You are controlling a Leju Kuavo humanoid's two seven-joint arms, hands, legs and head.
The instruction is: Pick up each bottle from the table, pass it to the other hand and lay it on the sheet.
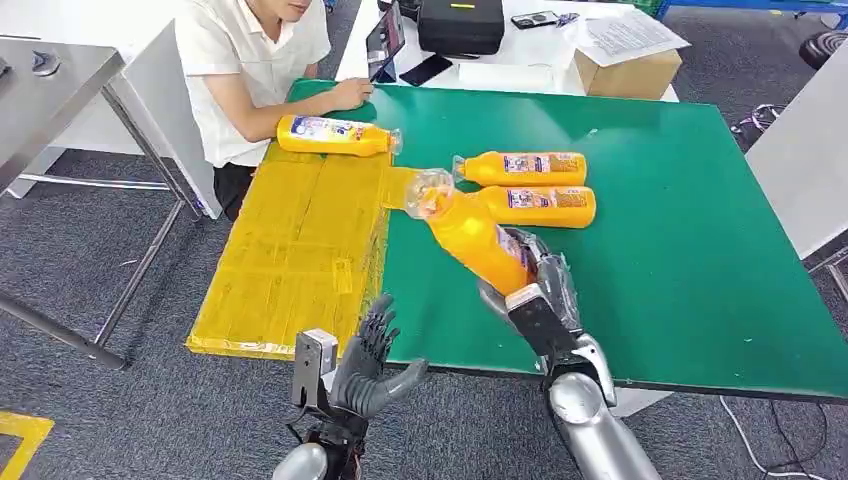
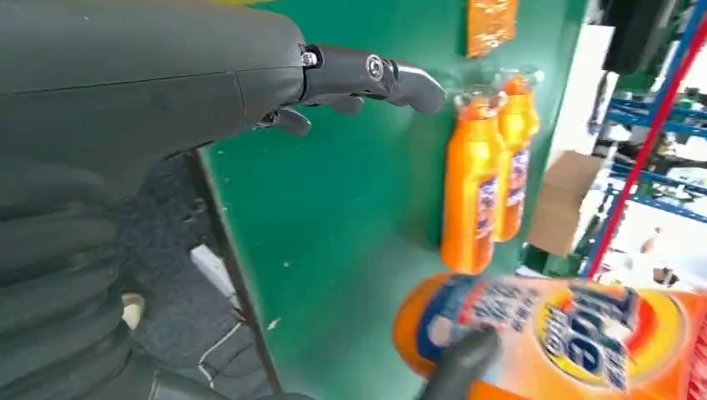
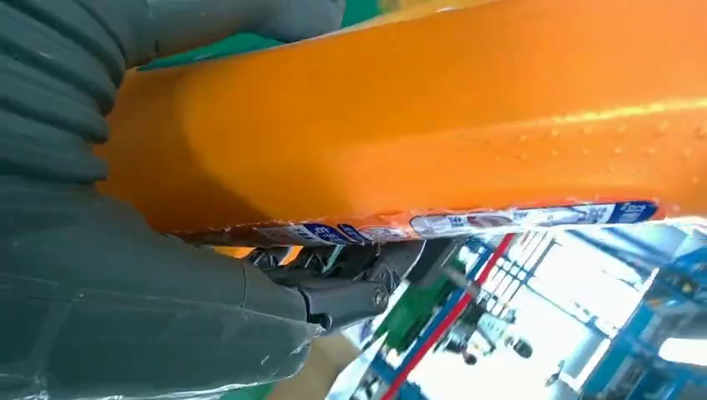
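The right robot hand [image 1: 535, 285] is wrapped around the base of an orange bottle [image 1: 475, 238], held tilted above the green worktop [image 1: 650, 270] with its clear cap end pointing far and left, toward the yellow sheet [image 1: 300, 250]. The left robot hand [image 1: 372, 360] waits at the near edge of the worktop, fingers spread and holding nothing. One bottle on the sheet [image 1: 335, 134] lies at its far end, just beside a seated person's hand [image 1: 350, 93]. Two more bottles lying on the worktop [image 1: 530, 186] touch side by side, just beyond the held one.

The step in hand looks like the pass from right to left. To do it well, the right arm should bring the bottle nearer and leftward until its free middle or neck sits inside the left palm (the right fingers cover the base, so that end is not available). The left fingers should wrap fully before the right ones loosen, since a smooth, rounded body could slip. Keeping the bottle low over the worktop would limit any fall.
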